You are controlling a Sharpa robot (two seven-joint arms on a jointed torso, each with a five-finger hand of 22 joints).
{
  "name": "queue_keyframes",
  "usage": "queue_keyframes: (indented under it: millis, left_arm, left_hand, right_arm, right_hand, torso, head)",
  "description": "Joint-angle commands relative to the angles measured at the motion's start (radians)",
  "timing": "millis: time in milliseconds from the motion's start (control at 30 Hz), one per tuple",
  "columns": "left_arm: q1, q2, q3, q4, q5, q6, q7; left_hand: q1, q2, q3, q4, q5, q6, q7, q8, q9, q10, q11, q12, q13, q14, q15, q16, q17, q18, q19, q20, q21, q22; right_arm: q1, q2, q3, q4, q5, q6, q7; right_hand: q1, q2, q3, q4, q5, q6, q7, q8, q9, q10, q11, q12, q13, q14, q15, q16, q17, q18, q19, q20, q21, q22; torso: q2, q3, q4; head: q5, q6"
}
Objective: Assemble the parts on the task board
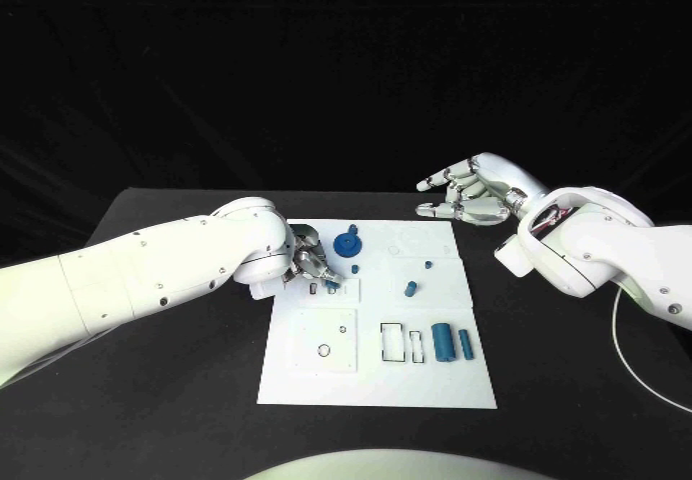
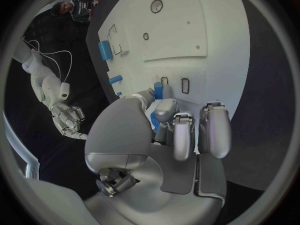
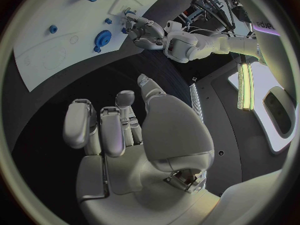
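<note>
I see the white rectangular task board (image 1: 378, 370) lying mid-table. My left hand (image 1: 310, 262) sits over its left edge, fingers pinching a small blue oblong part (image 2: 158, 90) above the board by two slots. My right hand (image 1: 469, 190) hovers off the board's far right corner, fingers loosely curled, holding nothing.

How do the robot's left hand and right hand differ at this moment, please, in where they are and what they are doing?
The left hand is above the task board, while the right hand hovers off the board beyond its far right corner. The left hand's fingers pinch a small blue part at a slot; the right hand holds nothing, its fingers loosely curled and apart. Both are silver hands on white arms.
</note>
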Motion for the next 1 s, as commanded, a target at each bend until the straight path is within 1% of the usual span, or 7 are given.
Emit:
queue_keyframes:
  millis: [33, 233, 367, 467, 633, 767, 1000]
  left_arm:
    - [-0.001, -0.002, 0.000, 0.010, -0.006, -0.058, 0.015]
    - [-0.002, -0.003, 0.000, 0.015, -0.041, -0.068, 0.014]
    - [-0.003, -0.001, 0.000, 0.011, -0.053, -0.059, 0.008]
    - [-0.004, -0.001, -0.001, 0.009, -0.057, -0.049, 0.005]
    - [-0.005, -0.002, -0.001, 0.008, -0.064, -0.013, 0.000]
    - [-0.006, -0.002, -0.002, 0.008, -0.067, 0.031, -0.005]
    - [-0.009, 0.001, -0.002, 0.003, -0.069, 0.049, -0.007]
  left_hand:
    - [-0.009, -0.003, 0.170, -0.162, -0.004, 0.003, -0.002, 0.006, 0.002, 0.009, 0.002, 0.001, 0.002, 0.107, 0.002, 0.003, 0.263, -0.019, 0.047, 0.004, -0.002, 0.079]
    - [-0.012, -0.007, 0.178, -0.167, -0.004, 0.004, -0.003, 0.008, 0.004, 0.010, 0.001, 0.002, 0.003, 0.107, 0.002, 0.003, 0.263, -0.019, 0.048, 0.004, -0.002, 0.080]
    - [-0.013, -0.008, 0.181, -0.169, -0.004, 0.003, -0.003, 0.008, 0.006, 0.010, 0.001, 0.001, 0.002, 0.107, 0.002, 0.003, 0.263, -0.018, 0.047, 0.004, -0.004, 0.077]
    - [-0.013, -0.008, 0.182, -0.169, -0.004, 0.003, -0.003, 0.008, 0.006, 0.010, 0.001, 0.001, 0.002, 0.107, 0.002, 0.003, 0.263, -0.018, 0.047, 0.004, -0.004, 0.077]
    - [-0.014, -0.009, 0.184, -0.171, -0.004, 0.003, -0.003, 0.008, 0.006, 0.009, 0.001, 0.000, 0.001, 0.107, 0.002, 0.003, 0.263, -0.018, 0.047, 0.004, -0.005, 0.077]
    - [-0.015, -0.010, 0.187, -0.173, -0.004, 0.002, -0.003, 0.009, 0.007, 0.008, 0.001, -0.001, -0.001, 0.107, 0.002, 0.003, 0.263, -0.018, 0.047, 0.004, -0.005, 0.076]
    - [-0.015, -0.011, 0.188, -0.174, -0.004, 0.002, -0.003, 0.009, 0.007, 0.008, 0.001, -0.002, -0.002, 0.107, 0.002, 0.003, 0.263, -0.018, 0.047, 0.004, -0.006, 0.076]
  right_arm:
    - [-0.001, 0.002, 0.000, -0.001, -0.006, 0.014, 0.000]
    - [-0.001, 0.005, -0.001, -0.003, -0.005, 0.018, 0.000]
    - [-0.002, 0.006, -0.001, -0.003, -0.005, 0.019, -0.001]
    - [-0.002, 0.007, -0.001, -0.003, -0.005, 0.020, 0.000]
    - [-0.002, 0.007, -0.001, -0.003, -0.005, 0.023, -0.001]
    - [-0.002, 0.007, -0.001, -0.003, -0.005, 0.024, 0.000]
    - [-0.002, 0.007, -0.001, -0.003, -0.005, 0.027, 0.000]
  right_hand:
    - [0.001, 0.010, 0.000, 0.008, 0.003, 0.007, -0.003, 0.006, 0.001, -0.002, -0.006, -0.001, -0.002, 0.038, 0.002, -0.005, -0.002, 0.009, -0.006, -0.001, -0.007, -0.001]
    - [0.000, 0.010, -0.002, 0.010, 0.003, 0.007, -0.003, 0.006, 0.001, -0.002, -0.006, -0.001, -0.003, 0.038, 0.002, -0.005, -0.002, 0.009, -0.006, -0.001, -0.007, -0.002]
    - [0.000, 0.010, -0.002, 0.010, 0.003, 0.007, -0.003, 0.006, 0.001, -0.002, -0.006, -0.001, -0.003, 0.038, 0.002, -0.005, -0.002, 0.009, -0.006, -0.001, -0.007, -0.002]
    - [0.000, 0.010, -0.002, 0.010, 0.003, 0.007, -0.003, 0.006, 0.001, -0.002, -0.006, -0.001, -0.003, 0.038, 0.002, -0.005, -0.002, 0.009, -0.006, -0.001, -0.007, -0.002]
    - [0.000, 0.010, -0.002, 0.010, 0.003, 0.007, -0.003, 0.006, 0.001, -0.002, -0.006, -0.001, -0.003, 0.038, 0.002, -0.005, -0.002, 0.009, -0.006, -0.001, -0.007, -0.002]
    - [0.000, 0.010, -0.002, 0.010, 0.003, 0.007, -0.003, 0.006, 0.001, -0.002, -0.006, -0.001, -0.003, 0.038, 0.002, -0.005, -0.002, 0.009, -0.006, -0.001, -0.007, -0.002]
    - [0.000, 0.010, -0.002, 0.010, 0.003, 0.007, -0.003, 0.006, 0.001, -0.002, -0.006, -0.001, -0.003, 0.038, 0.002, -0.005, -0.002, 0.009, -0.006, -0.001, -0.007, -0.002]
  torso:
    - [0.001, -0.0001, 0.0001]
    - [0.001, 0.0003, 0.0013]
    - [0.000, 0.0010, 0.0007]
    - [0.000, 0.0005, -0.0006]
    - [0.000, 0.0000, -0.0014]
    - [0.001, -0.0005, -0.0013]
    - [0.000, -0.0005, -0.0002]
  head:
    - [0.002, -0.001]
    - [0.007, -0.003]
    - [0.010, -0.006]
    - [0.011, -0.005]
    - [0.013, -0.006]
    - [0.013, -0.006]
    - [0.015, -0.007]
